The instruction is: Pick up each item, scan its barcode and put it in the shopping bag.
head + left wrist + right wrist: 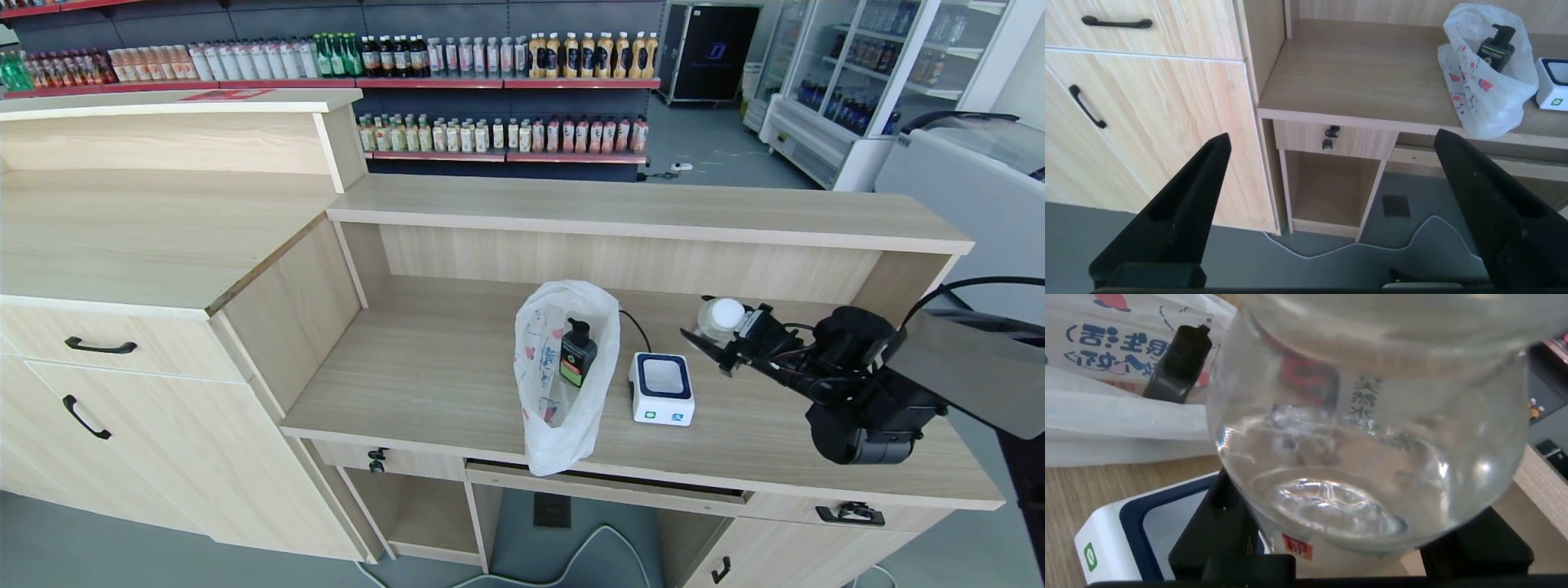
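Clear plastic bottle with a white cap (724,314) sat clamped in my right end effector (722,330), whose dark fingers were closed on its sides. It hung above the worktop, just beside the scanner on its right and a little behind it. Through the right wrist camera I looked along the clear plastic bottle (1372,441), with a corner of the white, blue-framed barcode scanner (1135,539) showing beyond its base.

Out from there, the white, blue-framed barcode scanner (661,388) lay flat on the pale wooden worktop (433,367), window up. Just beside it on its left stood the white printed plastic shopping bag (535,367), its mouth open, with a black pump bottle (577,355) already inside.

My left end effector (1331,212) hung well apart from all this, high above the level of the worktop in front of the open cubby, its two dark fingers spread wide and gripping nothing.

I judged the scan step to be in hand: the bottle was grasped and lifted, but not yet over the window. The next move called for carrying it across above the scanner and turning it so its label faced the glass. Only after that should it go left, over the bag's mouth, for release. The bag's soft rim could catch the bottle, so I would have wanted a high approach.
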You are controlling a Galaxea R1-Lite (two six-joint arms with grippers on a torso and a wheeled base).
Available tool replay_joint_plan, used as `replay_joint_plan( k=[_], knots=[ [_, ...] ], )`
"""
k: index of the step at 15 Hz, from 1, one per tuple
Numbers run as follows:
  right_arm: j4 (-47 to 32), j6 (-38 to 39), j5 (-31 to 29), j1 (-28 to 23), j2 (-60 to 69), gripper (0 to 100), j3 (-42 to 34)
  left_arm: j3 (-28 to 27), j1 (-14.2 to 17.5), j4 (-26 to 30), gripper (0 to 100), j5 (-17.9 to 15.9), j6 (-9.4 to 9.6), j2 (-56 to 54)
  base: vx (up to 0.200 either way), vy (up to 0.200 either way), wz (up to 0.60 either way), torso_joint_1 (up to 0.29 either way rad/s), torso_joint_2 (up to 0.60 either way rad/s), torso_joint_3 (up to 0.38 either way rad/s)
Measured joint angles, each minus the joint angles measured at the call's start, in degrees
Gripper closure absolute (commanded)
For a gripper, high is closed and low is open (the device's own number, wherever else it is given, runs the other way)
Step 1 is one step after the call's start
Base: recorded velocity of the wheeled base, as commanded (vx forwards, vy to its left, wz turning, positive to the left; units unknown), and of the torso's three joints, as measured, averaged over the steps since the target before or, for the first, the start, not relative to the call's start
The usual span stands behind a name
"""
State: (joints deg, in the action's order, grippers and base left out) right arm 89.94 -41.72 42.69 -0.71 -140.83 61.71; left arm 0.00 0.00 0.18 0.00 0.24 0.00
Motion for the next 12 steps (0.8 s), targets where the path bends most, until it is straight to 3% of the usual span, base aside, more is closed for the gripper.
replay_joint_plan(
  k=[12],
  knots=[
    [0.00,-0.35,1.15,1.63,-5.07,100,5.60,0.00,0.00,0.00,0,0.00,0.00,0.00,0.000,0.000,0.00,0.000,0.00,0.000]
  ],
)
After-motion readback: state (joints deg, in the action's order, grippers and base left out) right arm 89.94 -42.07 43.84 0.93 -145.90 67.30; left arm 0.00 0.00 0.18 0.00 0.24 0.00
